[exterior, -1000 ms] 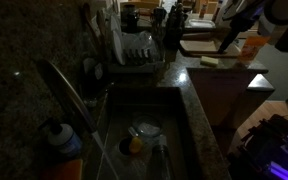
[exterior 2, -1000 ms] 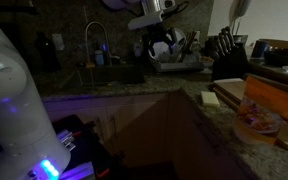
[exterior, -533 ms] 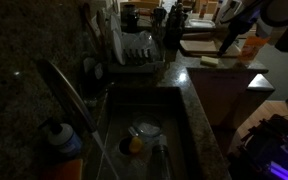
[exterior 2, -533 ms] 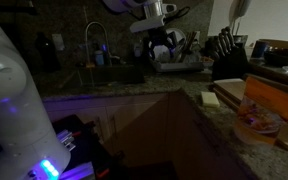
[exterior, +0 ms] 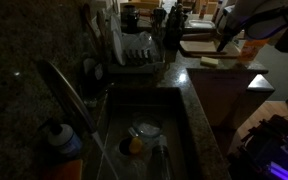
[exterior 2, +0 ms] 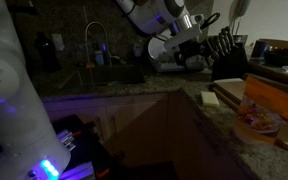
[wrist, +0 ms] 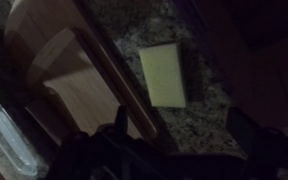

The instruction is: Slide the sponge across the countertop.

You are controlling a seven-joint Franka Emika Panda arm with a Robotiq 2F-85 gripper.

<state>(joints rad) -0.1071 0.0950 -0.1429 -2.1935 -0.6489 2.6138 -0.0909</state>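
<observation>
Sponge [wrist: 164,74] lies flat on the table [wrist: 206,118], just in from the edge, nothing touching it. Claw [wrist: 184,135] hangs above and clear of it, jaws apparently spread wide and empty, though the light is dim. Probably staged high to line up before dropping to press and push.

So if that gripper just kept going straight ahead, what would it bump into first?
Probably the sponge, or the dark countertop right beside it. Nothing shows in between, though depth is hard to judge here.
</observation>
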